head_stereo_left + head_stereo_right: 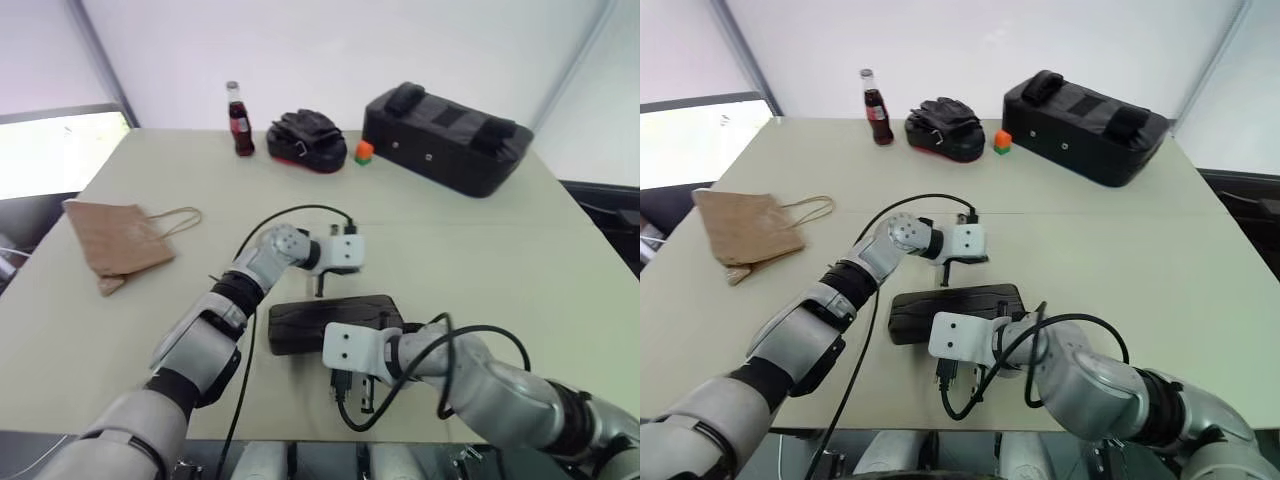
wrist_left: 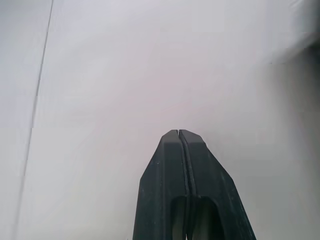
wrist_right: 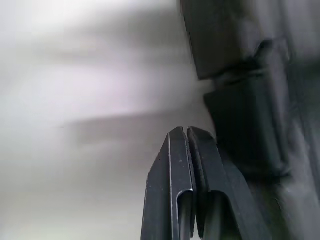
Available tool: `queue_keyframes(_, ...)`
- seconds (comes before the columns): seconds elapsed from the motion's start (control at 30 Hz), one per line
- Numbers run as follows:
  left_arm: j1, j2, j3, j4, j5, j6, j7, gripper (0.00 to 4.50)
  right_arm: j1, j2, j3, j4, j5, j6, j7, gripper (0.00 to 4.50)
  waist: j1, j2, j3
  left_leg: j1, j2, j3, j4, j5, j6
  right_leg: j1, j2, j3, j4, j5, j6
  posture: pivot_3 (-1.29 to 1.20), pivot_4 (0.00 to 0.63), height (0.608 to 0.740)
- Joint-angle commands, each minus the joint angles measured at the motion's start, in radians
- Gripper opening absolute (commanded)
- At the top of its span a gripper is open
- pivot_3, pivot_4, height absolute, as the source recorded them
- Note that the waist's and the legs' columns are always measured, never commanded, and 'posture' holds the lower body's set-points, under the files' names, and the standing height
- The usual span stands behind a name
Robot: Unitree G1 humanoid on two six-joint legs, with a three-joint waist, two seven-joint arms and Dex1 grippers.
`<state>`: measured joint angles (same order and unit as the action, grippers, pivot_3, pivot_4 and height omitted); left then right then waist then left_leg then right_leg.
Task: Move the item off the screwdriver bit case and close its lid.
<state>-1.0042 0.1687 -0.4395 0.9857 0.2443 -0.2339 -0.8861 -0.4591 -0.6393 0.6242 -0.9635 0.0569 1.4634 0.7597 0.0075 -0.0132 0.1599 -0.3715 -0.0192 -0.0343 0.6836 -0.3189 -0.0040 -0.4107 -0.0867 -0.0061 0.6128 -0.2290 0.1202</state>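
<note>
The black screwdriver bit case (image 1: pixel 300 325) lies flat in the middle of the table with its lid down and nothing on top of it. My left gripper (image 1: pixel 320 287) points down at the table just beyond the case's far edge, fingers shut and empty; the left wrist view has the shut fingers (image 2: pixel 170 165) over bare tabletop. My right gripper (image 1: pixel 352 392) hangs at the case's near edge, also shut and empty. In the right wrist view the dark case (image 3: pixel 250 125) sits right beside the closed fingertips (image 3: pixel 186 131).
Along the far edge stand a cola bottle (image 1: pixel 239 120), a black pouch with red trim (image 1: pixel 305 140), a small orange-and-green cube (image 1: pixel 364 151) and a large black bag (image 1: pixel 445 135). A brown paper bag (image 1: pixel 115 240) lies at the left. Black cables loop off both wrists.
</note>
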Motion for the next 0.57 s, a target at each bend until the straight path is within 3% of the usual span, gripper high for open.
queue_keyframes(0.03, -0.037, -0.018, 0.076, 0.054, -0.048, -0.037, 0.040, 0.00, 0.018, 0.059, -0.287, -0.082, 0.149, 0.075, 0.085, 0.09, 0.004, 0.000, 0.001, -0.009, -0.002, 0.000, 0.000, 0.002, -0.002, -0.009, 0.001, 0.000, 0.000, 0.003, -0.002, 0.00, 0.150, 0.740)
queue_keyframes(0.13, -0.025, 0.015, 0.192, -0.033, -0.182, 0.072, -0.070, 0.00, 0.018, 0.057, -0.523, -0.084, 0.363, 0.120, 0.141, 0.09, 0.004, 0.000, 0.002, -0.026, -0.007, 0.000, 0.000, 0.007, -0.010, -0.026, 0.000, 0.000, 0.002, 0.007, -0.008, 0.00, 0.150, 0.740)
queue_keyframes(0.27, 0.107, 0.125, 0.322, -0.415, -0.368, 0.396, -0.172, 0.00, 0.127, -0.068, -0.804, -0.084, 0.591, 0.098, 0.165, 0.09, 0.005, 0.003, 0.007, -0.037, -0.007, 0.001, -0.003, 0.005, -0.007, -0.035, -0.002, 0.000, -0.002, 0.007, -0.009, 0.00, 0.150, 0.740)
queue_keyframes(0.43, 0.332, 0.299, 0.476, -0.870, -0.521, 0.801, -0.100, 0.00, 0.187, -0.103, -1.089, 0.032, 0.593, 0.036, 0.165, 0.09, 0.001, 0.004, 0.010, -0.037, -0.007, 0.002, -0.002, -0.001, 0.002, -0.033, -0.003, 0.001, -0.004, 0.007, -0.009, 0.00, 0.150, 0.740)
queue_keyframes(0.57, 0.497, 0.378, 0.592, -1.123, -0.610, 0.982, -0.018, 0.00, 0.229, -0.097, -1.129, 0.181, 0.555, -0.132, 0.118, 0.09, 0.007, 0.001, 0.012, -0.035, -0.007, 0.001, 0.000, -0.001, 0.002, -0.031, -0.003, 0.001, -0.004, 0.007, -0.009, 0.00, 0.150, 0.740)
